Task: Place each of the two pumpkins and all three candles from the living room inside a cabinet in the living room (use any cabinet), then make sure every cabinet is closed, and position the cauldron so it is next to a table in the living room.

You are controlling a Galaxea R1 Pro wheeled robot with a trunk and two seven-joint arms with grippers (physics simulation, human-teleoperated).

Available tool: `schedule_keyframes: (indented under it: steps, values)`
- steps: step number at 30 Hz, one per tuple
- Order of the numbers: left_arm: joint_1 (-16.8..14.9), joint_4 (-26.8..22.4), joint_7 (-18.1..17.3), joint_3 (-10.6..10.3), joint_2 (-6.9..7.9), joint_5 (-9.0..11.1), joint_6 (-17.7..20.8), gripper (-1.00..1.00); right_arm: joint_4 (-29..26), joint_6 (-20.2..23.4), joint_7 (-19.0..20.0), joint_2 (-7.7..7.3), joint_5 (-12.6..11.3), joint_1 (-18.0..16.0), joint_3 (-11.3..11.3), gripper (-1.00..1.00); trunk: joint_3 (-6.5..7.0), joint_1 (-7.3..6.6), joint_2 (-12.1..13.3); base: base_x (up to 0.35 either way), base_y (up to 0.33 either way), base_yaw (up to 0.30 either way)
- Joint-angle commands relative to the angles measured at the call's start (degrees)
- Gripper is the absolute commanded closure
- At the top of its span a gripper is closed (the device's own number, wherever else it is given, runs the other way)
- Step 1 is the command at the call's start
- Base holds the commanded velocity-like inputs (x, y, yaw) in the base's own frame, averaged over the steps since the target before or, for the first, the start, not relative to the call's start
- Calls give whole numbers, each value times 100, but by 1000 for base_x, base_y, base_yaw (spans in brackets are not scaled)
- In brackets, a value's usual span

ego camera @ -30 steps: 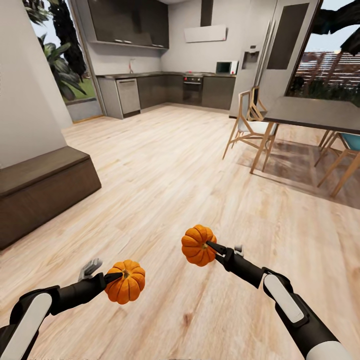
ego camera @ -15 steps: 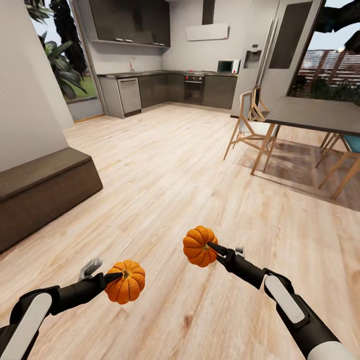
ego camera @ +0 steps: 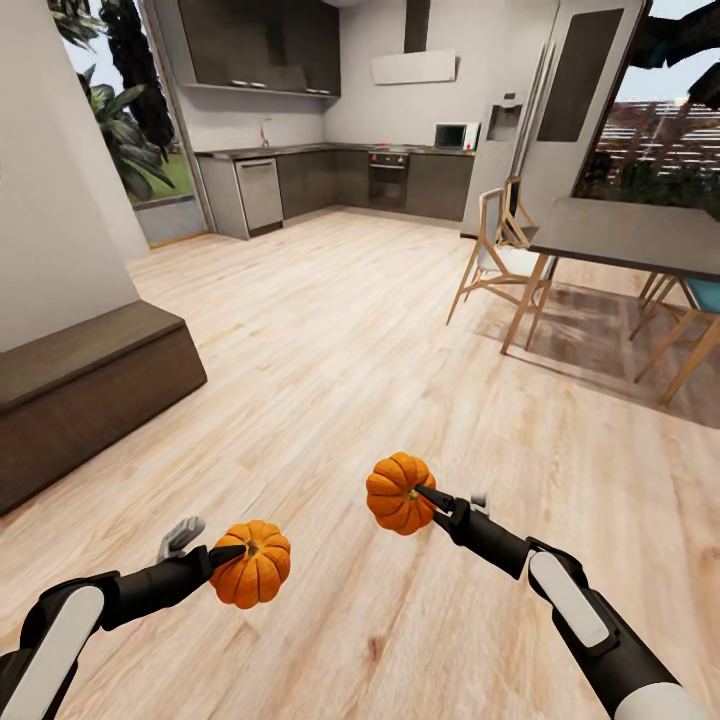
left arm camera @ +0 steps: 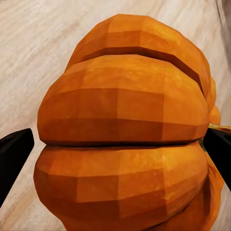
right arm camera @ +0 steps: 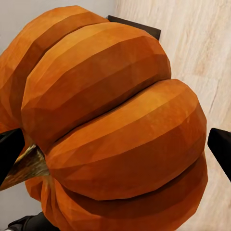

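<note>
I hold two orange ribbed pumpkins above the wooden floor. My left gripper [ego camera: 236,560] is shut on the left pumpkin [ego camera: 252,578], which looms close in the left wrist view [left arm camera: 125,139] between the black fingers [left arm camera: 13,155]. My right gripper [ego camera: 420,494] is shut on the right pumpkin [ego camera: 396,492], gripped near its stem; in the right wrist view this pumpkin [right arm camera: 115,120] sits between the fingertips [right arm camera: 222,149]. The low dark-brown cabinet [ego camera: 85,385] stands at the left against the wall, its front shut. The candles, the cauldron and the living-room table are out of view.
Open wooden floor [ego camera: 340,330] stretches ahead to a grey kitchen [ego camera: 330,180]. At the right stand a dark dining top on wooden legs [ego camera: 620,235] and wooden chairs [ego camera: 500,250]. A pale wall [ego camera: 50,200] rises above the cabinet.
The whole picture has shifted slightly, so the camera has moved a little. Both arms keep the same pose and grip on their pumpkins.
</note>
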Motion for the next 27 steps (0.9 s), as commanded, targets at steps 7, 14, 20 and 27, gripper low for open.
schedule_keyframes:
  steps: [7, 14, 20, 27]
  values:
    - [-3, 0, -59, 8, -1, -54, 25, 100, 7, 22, -4, -13, -35, -3, 9, 100, 122, -155, 280, 0, 0, 0]
    - [-3, 0, -59, 8, -1, -54, 25, 100, 8, 22, -5, -9, -35, -3, 9, 100, 247, -309, 561, 0, 0, 0]
    - [-3, 0, -59, 9, -1, -54, 25, 100, 46, 19, -4, -8, -35, -2, 9, 100, 355, -441, 802, 0, 0, 0]
    - [-3, 0, -59, 13, -1, -54, 25, 100, 75, 13, 1, -5, -35, -3, 9, 100, 463, -572, 1042, 0, 0, 0]
